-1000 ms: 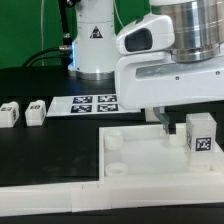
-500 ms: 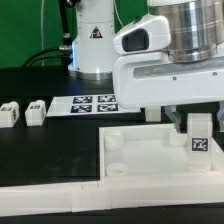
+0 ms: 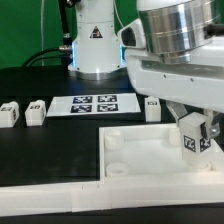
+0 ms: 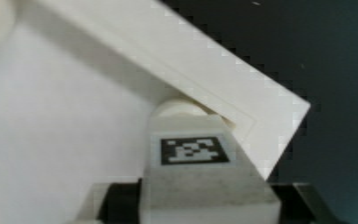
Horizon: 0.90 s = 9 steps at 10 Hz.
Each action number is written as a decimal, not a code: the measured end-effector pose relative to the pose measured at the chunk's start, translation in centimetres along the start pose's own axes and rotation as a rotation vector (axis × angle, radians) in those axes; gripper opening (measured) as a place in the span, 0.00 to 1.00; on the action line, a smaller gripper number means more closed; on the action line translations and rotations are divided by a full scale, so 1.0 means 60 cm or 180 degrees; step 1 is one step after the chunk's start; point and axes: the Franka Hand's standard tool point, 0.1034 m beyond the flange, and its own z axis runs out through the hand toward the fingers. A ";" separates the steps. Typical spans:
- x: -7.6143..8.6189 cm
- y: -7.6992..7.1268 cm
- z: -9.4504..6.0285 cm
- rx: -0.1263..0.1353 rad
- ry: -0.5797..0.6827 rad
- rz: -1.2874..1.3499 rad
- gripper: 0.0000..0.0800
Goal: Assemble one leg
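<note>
My gripper (image 3: 193, 128) is shut on a leg (image 3: 194, 141), a small white block with a square marker, and holds it tilted over the right part of the large white square tray-like piece (image 3: 140, 158). In the wrist view the leg (image 4: 197, 145) sits between my dark fingers (image 4: 114, 203), with its far end at the tray's corner (image 4: 247, 100). Three more legs stand on the black table: two at the exterior view's left (image 3: 11, 113) (image 3: 36, 110) and one behind the tray (image 3: 152, 108).
The marker board (image 3: 90, 103) lies flat behind the tray, in front of the arm's white base (image 3: 95, 40). A long white rail (image 3: 50, 200) runs along the front edge. A round corner socket (image 3: 113, 143) shows on the tray's near-left corner.
The arm has tilted and shifted toward the exterior view's left, and the held leg has tipped. The leg behind the tray has come into sight.
</note>
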 end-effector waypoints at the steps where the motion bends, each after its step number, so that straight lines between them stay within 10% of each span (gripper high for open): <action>1: 0.000 0.000 0.000 0.0025 -0.0037 0.0230 0.38; 6: -0.003 0.002 0.004 0.0007 -0.0042 -0.0152 0.69; 9: -0.005 0.005 0.006 -0.0173 0.0087 -0.1718 0.80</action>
